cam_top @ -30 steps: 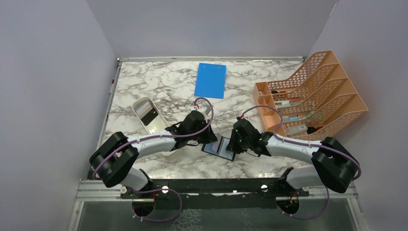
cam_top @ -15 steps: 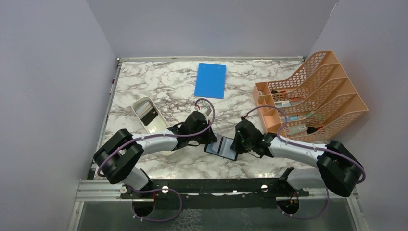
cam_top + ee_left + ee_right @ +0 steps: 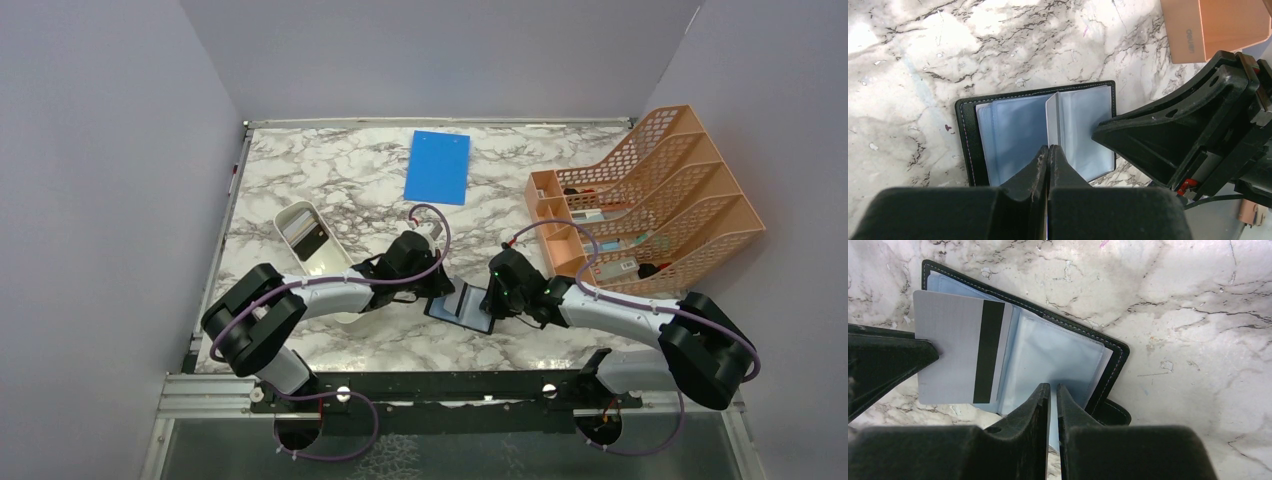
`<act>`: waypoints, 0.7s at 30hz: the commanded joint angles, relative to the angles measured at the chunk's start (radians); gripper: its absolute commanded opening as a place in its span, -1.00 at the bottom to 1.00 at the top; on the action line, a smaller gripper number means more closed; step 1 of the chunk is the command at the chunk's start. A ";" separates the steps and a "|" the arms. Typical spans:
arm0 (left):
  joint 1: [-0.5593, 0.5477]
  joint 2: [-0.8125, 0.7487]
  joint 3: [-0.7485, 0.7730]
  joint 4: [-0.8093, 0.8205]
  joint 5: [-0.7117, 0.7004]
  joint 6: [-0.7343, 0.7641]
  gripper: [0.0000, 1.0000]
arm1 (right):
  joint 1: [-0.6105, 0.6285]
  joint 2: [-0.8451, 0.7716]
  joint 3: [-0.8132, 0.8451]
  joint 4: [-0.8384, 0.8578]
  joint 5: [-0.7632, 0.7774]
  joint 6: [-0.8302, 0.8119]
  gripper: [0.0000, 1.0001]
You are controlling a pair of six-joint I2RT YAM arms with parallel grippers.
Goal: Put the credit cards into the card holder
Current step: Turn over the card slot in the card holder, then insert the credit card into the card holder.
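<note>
Black and lying open on the marble, the card holder sits between the two claws near the front of the table, a touch further right than a second ago. Over that second the left arm's elbow has swung inward and the right arm's wrist has shifted slightly right along with the holder. In the last half second hardly anything has moved.

The left gripper is pressed shut on a credit card, gripping it by one long edge. The right wrist camera shows the card's face: pale grey with a black magnetic stripe, held over the holder's grey-blue pages. Whether its far edge has entered a pocket I cannot tell. From the left wrist the same card shows edge-on, a thin upright sliver above the fold. The right gripper stands narrow, with the edge of a clear pocket leaf pinched between its fingers. The overhead view hides both grips under the wrists.

That overhead view alone gives the rest. A white oblong tray lies beside the left arm with a dark card in it. A blue board lies at the back of the table, and an orange mesh rack stands at the right with small items in its compartments. The table top is white marble with grey veins, walled by plain pale lilac panels. A metal rail runs along the near edge.
</note>
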 commanded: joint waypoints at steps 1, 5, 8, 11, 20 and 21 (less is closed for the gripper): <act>0.002 0.029 -0.025 0.043 -0.018 0.047 -1.00 | -0.004 0.022 -0.044 -0.094 0.054 -0.015 -0.69; 0.001 0.045 -0.026 0.040 -0.015 0.066 -1.00 | -0.004 0.022 -0.043 -0.094 0.056 -0.013 -0.69; 0.001 0.044 -0.028 0.024 -0.020 0.085 -1.00 | -0.004 0.020 -0.040 -0.097 0.055 -0.011 -0.69; 0.002 0.036 -0.025 0.003 -0.033 0.108 -1.00 | -0.005 0.018 -0.036 -0.101 0.059 -0.012 -0.69; 0.001 0.058 -0.036 0.044 -0.010 0.120 -1.00 | -0.004 0.029 -0.031 -0.099 0.058 -0.011 -0.67; 0.000 0.060 -0.040 0.054 -0.005 0.118 -1.00 | -0.004 0.029 -0.031 -0.099 0.058 -0.012 -0.67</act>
